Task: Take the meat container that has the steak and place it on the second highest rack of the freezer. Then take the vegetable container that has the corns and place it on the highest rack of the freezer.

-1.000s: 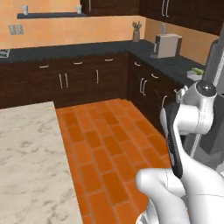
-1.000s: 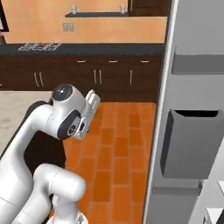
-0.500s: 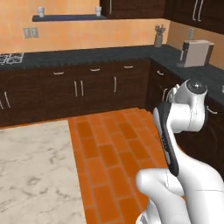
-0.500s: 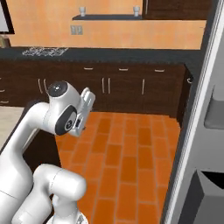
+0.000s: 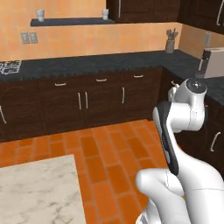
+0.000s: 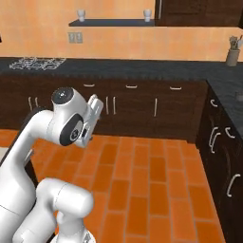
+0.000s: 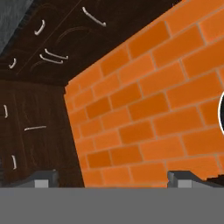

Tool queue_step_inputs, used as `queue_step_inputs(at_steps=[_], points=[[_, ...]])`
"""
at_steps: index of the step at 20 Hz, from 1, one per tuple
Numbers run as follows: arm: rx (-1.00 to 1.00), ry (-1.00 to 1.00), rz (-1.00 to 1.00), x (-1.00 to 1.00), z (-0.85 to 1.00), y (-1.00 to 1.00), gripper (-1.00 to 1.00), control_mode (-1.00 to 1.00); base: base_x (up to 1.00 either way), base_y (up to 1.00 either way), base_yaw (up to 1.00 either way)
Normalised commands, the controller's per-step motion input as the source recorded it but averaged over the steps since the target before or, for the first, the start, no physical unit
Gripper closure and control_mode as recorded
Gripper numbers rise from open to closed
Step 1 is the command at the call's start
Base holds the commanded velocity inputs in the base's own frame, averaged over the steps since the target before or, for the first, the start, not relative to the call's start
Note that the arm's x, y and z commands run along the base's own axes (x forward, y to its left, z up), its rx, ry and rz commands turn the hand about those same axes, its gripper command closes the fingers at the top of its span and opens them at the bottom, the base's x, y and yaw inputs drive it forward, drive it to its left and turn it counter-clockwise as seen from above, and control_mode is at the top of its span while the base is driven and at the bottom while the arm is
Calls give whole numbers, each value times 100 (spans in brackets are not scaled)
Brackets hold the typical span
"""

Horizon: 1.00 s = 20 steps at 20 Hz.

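My gripper (image 7: 113, 179) stands wide open with nothing between its fingertips (image 7: 43, 178), which rise far apart at the bottom of the hand view. Past them lies the orange brick floor (image 7: 153, 109), meeting the dark cabinets (image 7: 39, 118) along a straight edge; the view is rolled, so that corner runs slantwise.

No meat container, vegetable container or freezer is in front of me, so I cannot tell where they are or which way their long sides run.

The left base view gives me a pale marble counter (image 5: 35, 192) at near left, its corner jutting toward the floor, and a white boxy appliance (image 5: 214, 61) on the dark worktop (image 5: 100, 61) at far right. The right base view adds a stove grate (image 6: 35, 61) at far left and the right-hand cabinet run (image 6: 223, 156) with its curved handles. Both show a wall shelf (image 6: 114, 22) carrying two small white cups (image 6: 81, 14) and a utensil holder (image 5: 169, 43) in the far corner.

Open floor spreads between the marble edge, the far cabinets and the right-hand run.
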Motion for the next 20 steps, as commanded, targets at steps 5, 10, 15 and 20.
queue_step_inputs(at_steps=[5,10,15,20], points=[[0,0,0,0,0,0,-100,100,78,-10,-33],[0,0,0,0,0,0,-100,100,24,0,-73],[0,0,0,0,0,0,-100,100,39,0,-69],[0,0,0,0,0,0,-100,100,76,9,-54]])
